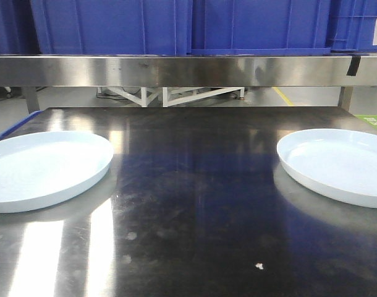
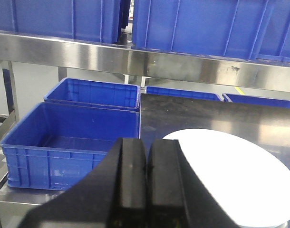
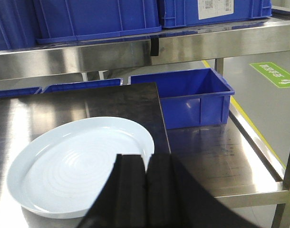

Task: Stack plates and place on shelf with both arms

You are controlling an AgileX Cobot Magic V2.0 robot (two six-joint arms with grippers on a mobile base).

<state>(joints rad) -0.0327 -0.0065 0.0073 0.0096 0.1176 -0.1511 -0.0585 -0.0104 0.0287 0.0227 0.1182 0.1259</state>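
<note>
Two pale bluish-white plates lie apart on the dark steel tabletop: the left plate (image 1: 43, 168) (image 2: 235, 178) and the right plate (image 1: 340, 164) (image 3: 81, 164). Behind and above them runs the shelf's steel front rail (image 1: 188, 69) (image 2: 135, 59) (image 3: 88, 52). My left gripper (image 2: 147, 145) is shut and empty, hovering near the left plate's left edge. My right gripper (image 3: 146, 159) is shut and empty, above the right plate's near right edge. Neither gripper shows in the front view.
Blue plastic crates (image 1: 176, 25) fill the shelf level above the rail. More blue crates (image 2: 73, 137) sit low to the left of the table, and one blue crate (image 3: 192, 97) sits low to the right. The tabletop (image 1: 194, 185) ends at its side edges near each plate.
</note>
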